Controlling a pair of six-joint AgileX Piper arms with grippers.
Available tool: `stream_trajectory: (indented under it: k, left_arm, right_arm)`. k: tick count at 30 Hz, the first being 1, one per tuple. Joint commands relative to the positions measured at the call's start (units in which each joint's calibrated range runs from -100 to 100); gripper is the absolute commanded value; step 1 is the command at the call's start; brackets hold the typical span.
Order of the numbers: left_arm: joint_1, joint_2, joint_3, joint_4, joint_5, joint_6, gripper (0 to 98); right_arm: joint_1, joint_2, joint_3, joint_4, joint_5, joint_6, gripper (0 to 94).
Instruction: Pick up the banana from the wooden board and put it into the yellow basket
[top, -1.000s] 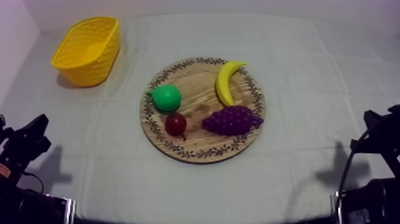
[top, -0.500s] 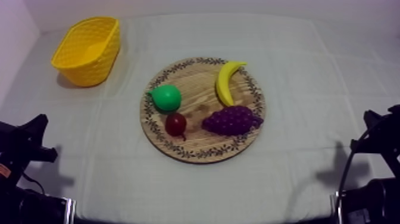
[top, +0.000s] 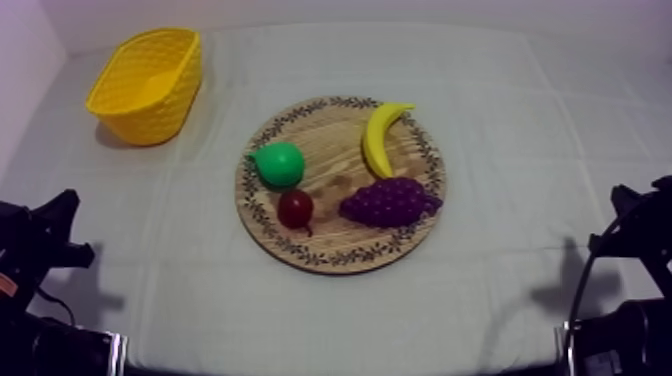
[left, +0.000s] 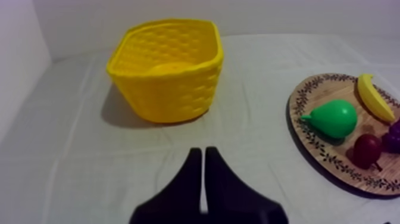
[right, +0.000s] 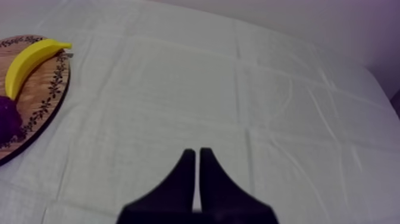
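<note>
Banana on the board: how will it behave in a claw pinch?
Banana looks like smooth moulded plastic: probably stiff, light, perhaps slippery. It lies flat on the wooden board, so it likely won't roll; its curve may let it pivot under a push, toward the grapes near one end.

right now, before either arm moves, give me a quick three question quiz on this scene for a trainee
1. True or false: the banana lies on the board.
2. Which fruit lies nearest the basket? A grapes, B pear, C small red fruit.
3. Fill in: the left gripper and right gripper are each ____.
Key: 1 true; 2 B; 3 shut.
</note>
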Motion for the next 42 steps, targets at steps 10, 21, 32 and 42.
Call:
stream_trajectory:
  k: [10, 21, 32, 42]
  left_arm:
    - [2.7, 25.5, -24.1, 0.22, -3.3, 2.9, 0.1]
    - [14.5, 51.5, -54.4, -5.39, 4.1, 11.8, 0.1]
    - [23.1, 76.5, -76.0, -8.84, 12.0, 19.1, 0.1]
    - [27.0, 92.9, -88.7, -5.93, 21.1, 21.0, 0.1]
  right_arm:
    - [0.0, 0.0, 0.1, 0.0, 0.0, 0.0, 0.4]
    - [0.0, 0.0, 0.1, 0.0, 0.0, 0.0, 0.4]
    - [0.0, 0.0, 0.1, 0.0, 0.0, 0.0, 0.4]
    - [0.0, 0.0, 0.1, 0.0, 0.0, 0.0, 0.4]
